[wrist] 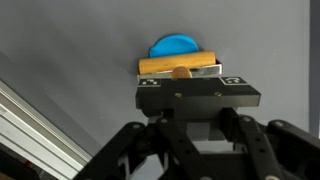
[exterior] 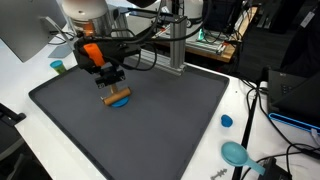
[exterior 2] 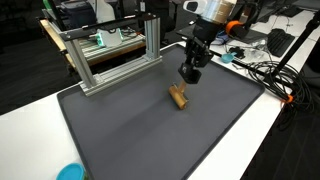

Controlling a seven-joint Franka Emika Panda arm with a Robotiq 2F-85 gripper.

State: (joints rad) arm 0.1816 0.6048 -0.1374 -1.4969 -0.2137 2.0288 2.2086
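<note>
Jaws: closed on the wooden roller (exterior: 113, 96), pointing down and holding it.
Wooden roller: held in the jaws, its long side running across the wrist view. The views are not settling whether it is resting on the blue disc.
Blue disc (wrist: 173, 46): peeking out from behind the roller on its far side in the wrist view. It is probably sitting partly under the roller.
Step in hand: by my reading, the arm is rolling the blue disc flat with the roller.
Doing it well: keeping the grip firm and the wrist steady, so the roller is pressing evenly on the disc.
Risk: if the roller is gripped off-centre, it may be rocking or turning in the jaws.
Surroundings: the aluminium frame (exterior 2: 110, 55) is standing at the mat's edge, well apart. A small blue cap (exterior: 227, 121) and a teal scoop (exterior: 237, 153) are lying off the mat on the white desk (exterior: 30, 72).
</note>
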